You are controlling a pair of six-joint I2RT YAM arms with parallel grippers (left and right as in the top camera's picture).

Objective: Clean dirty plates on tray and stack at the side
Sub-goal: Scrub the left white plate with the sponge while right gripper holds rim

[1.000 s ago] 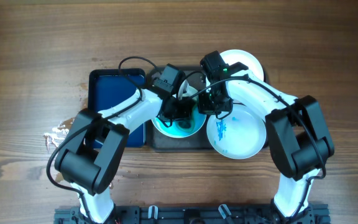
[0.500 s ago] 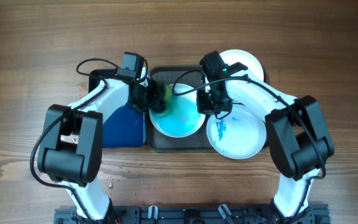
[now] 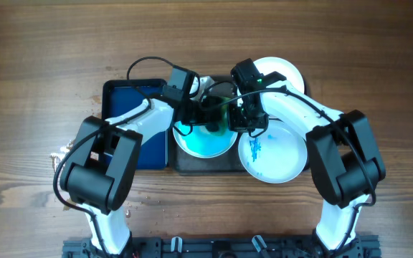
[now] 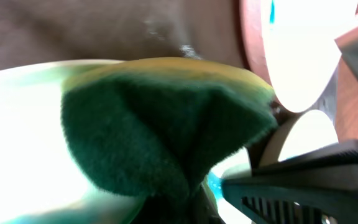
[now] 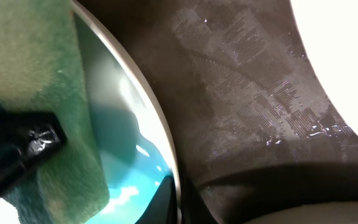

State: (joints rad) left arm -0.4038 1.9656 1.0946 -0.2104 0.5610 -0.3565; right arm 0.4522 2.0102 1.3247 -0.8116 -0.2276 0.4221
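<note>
Residue of blue wash is spread over the dirty plate [image 3: 206,143], which sits on the left half of the tray [image 3: 205,167]. The plate lies directly beneath the left gripper [image 3: 208,118] and reaches from it mostly back toward the robot's base. The jaws of that gripper are clamped on a folded green sponge [image 4: 166,137], which is pressed against the plate's far portion, so the uncleaned face is judged to lie on the near side of the gripper. Being round, the plate offers no long axis to follow. To the right of the sponge, the right gripper [image 3: 241,123] is closed, apparently pinching the plate's right rim to steady it. Further right of that gripper a smeared plate [image 3: 274,158] is overlapped on the tray's edge. A third plate [image 3: 285,72] is seen beyond it. The blue tray [image 3: 127,100] is left of the left gripper.
</note>
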